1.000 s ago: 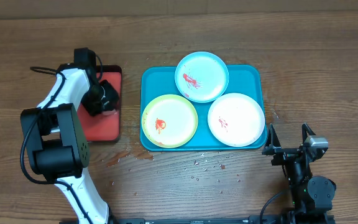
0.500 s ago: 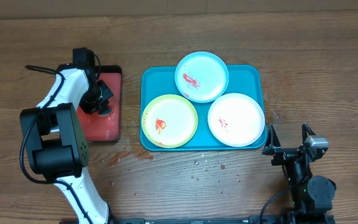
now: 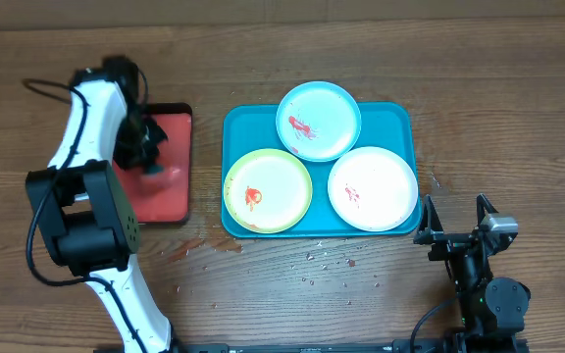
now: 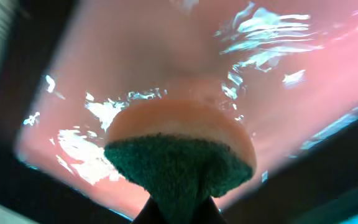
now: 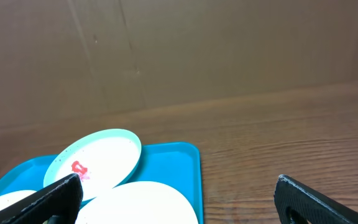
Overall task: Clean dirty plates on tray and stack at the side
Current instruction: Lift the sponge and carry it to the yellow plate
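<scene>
Three plates lie on the teal tray (image 3: 395, 116): a light blue one (image 3: 319, 120) at the back, a yellow-green rimmed one (image 3: 268, 190) at front left, a white one (image 3: 373, 187) at front right. Each carries red smears. My left gripper (image 3: 145, 149) hangs over the small red tray (image 3: 168, 194), shut on a sponge (image 4: 179, 146) with its green scrub face toward the camera. My right gripper (image 3: 456, 224) rests open near the table's front right. In its own view the gripper (image 5: 179, 190) frames the white plate (image 5: 142, 202) and the blue plate (image 5: 98, 155).
The red tray's surface (image 4: 166, 50) is wet and glistening. Water droplets (image 3: 327, 260) speckle the wood in front of the teal tray. A brown cardboard wall (image 5: 179, 56) stands behind the table.
My left gripper closed on the sponge on the red tray, then lifted it and drew back toward the tray's far left. The right arm and the plates stayed put.
</scene>
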Tool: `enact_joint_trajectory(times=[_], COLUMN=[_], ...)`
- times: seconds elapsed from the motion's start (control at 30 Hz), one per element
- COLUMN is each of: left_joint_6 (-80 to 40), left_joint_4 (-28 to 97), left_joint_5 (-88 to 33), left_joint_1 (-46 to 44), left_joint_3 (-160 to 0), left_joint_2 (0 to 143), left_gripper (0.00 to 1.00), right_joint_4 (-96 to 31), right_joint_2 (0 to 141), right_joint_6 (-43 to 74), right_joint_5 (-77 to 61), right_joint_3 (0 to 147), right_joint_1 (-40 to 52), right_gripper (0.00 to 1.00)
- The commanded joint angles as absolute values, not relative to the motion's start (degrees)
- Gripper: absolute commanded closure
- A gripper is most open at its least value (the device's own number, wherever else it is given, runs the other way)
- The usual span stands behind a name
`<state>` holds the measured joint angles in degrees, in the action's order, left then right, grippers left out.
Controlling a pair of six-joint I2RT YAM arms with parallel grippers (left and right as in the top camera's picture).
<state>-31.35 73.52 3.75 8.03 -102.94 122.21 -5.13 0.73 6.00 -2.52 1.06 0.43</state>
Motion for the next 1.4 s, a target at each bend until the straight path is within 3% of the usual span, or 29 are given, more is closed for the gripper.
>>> enact_joint_trajectory(times=[0.0,0.23,0.43,0.63,0.93,1.23,1.37], left_joint_6=[-28.82,-28.29,-31.11,-28.47,-24.21,-24.18,-23.46], left_joint_4=[76.55,84.12,77.67,66.59,77.95,68.62,70.63], left_joint_5=[4.51,4.91,14.0,7.44,5.96,4.99,4.82], left_joint_1=[8.34,8.34,8.25,9.1,9.08,8.99,9.04], left_joint_3=[-109.47,-119.28,-110.28,-97.86,-112.12,-100.31,-102.1], left_joint_2=[121.69,121.69,121.78,121.78,119.48,121.3,120.97], left_gripper=[0.96,0.96,0.96,0.96,0.96,0.96,0.96], right_joint_4=[-4.67,-4.67,-4.67,-4.67,-4.67,-4.67,-4.67], right_joint_2=[0.3,0.3,0.27,0.27,0.27,0.27,0.27], right_joint_6=[5.96,5.93,5.93,5.93,5.93,5.96,5.93], right_joint_5=[-2.0,-2.0,-2.0,-2.0,-2.0,-2.0,-2.0], right_joint_3=[0.45,0.45,0.45,0.45,0.45,0.45,0.45], right_joint_1=[0.69,0.69,0.69,0.69,0.69,0.69,0.69], right_gripper=[0.0,0.0,0.0,0.0,0.0,0.0,0.0])
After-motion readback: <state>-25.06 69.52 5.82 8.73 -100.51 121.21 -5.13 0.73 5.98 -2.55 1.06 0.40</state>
